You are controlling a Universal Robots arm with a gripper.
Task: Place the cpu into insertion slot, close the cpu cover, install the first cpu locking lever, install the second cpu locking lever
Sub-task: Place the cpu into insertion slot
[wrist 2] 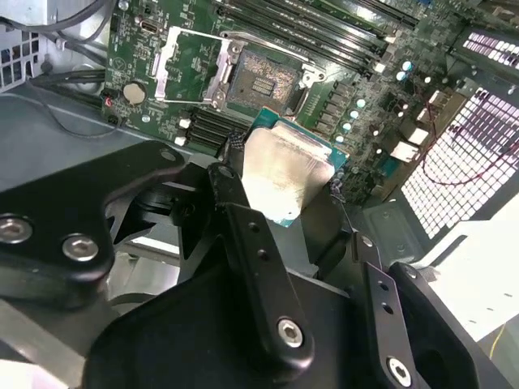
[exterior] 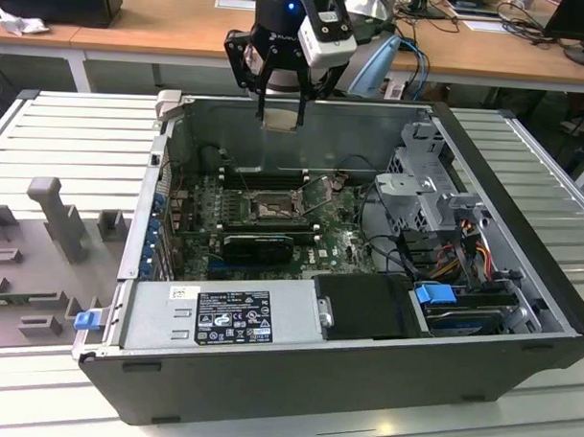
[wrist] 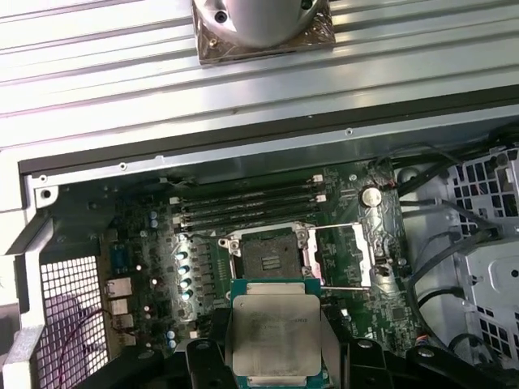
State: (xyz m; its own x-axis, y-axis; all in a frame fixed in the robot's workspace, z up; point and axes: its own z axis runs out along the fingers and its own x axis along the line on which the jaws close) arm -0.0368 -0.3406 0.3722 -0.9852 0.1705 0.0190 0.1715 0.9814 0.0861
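cpu (wrist: 276, 336) is clamped between the gripper's (exterior: 279, 111) fingers, metal face toward the first wrist camera. I've got it hanging in the air over the open computer case (exterior: 363, 374), near the back wall, well above the motherboard (exterior: 339, 244). Insertion slot (wrist: 268, 255) is bare. cpu cover (wrist: 340, 258) is flipped open, lying just beside the slot. My read: nothing seated yet, so placement, cover closing and the two locking steps are all outstanding.

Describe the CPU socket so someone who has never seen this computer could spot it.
Look inside the open computer case at the green motherboard. Near its middle, beside the long black memory slots, sits the insertion slot: a dark square with a silvery rim, its metal cpu cover flipped open alongside.
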